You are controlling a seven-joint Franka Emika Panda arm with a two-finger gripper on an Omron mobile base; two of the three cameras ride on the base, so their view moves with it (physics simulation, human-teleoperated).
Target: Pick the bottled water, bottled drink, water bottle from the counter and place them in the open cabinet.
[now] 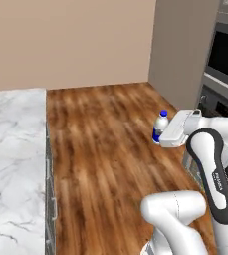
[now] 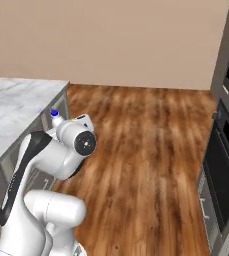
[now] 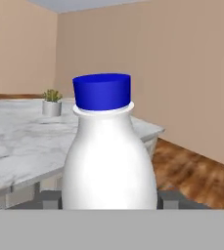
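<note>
The bottled water [image 3: 108, 151] sits upright between the two dark fingertips of the pincer [image 3: 109, 199], which stand apart only by the bottle's width and are clamped against its lower body at the bottom of the hand view; held low like this, the weight hangs close to the grip and the neck stays vertical, which suits a carry toward a shelf. In this close view the bottle looks a smooth, glossy white with rounded shoulders narrowing to a short neck, a thin white collar and a flat, matte blue cap. In the left base view the same bottle [image 1: 160, 127] appears right of centre, off the tabletop and out over the wooden floor [image 1: 105, 149], pressed up against the white hand; a blue band shows near its base there. In the right base view its cap [image 2: 54, 114] peeks over the arm at middle left. The tabletop [image 1: 13, 159], white marble with soft grey veins, fills the left of that left base view. A small potted plant [image 3: 52, 102] stands on the marble at upper left of the hand view.
</note>
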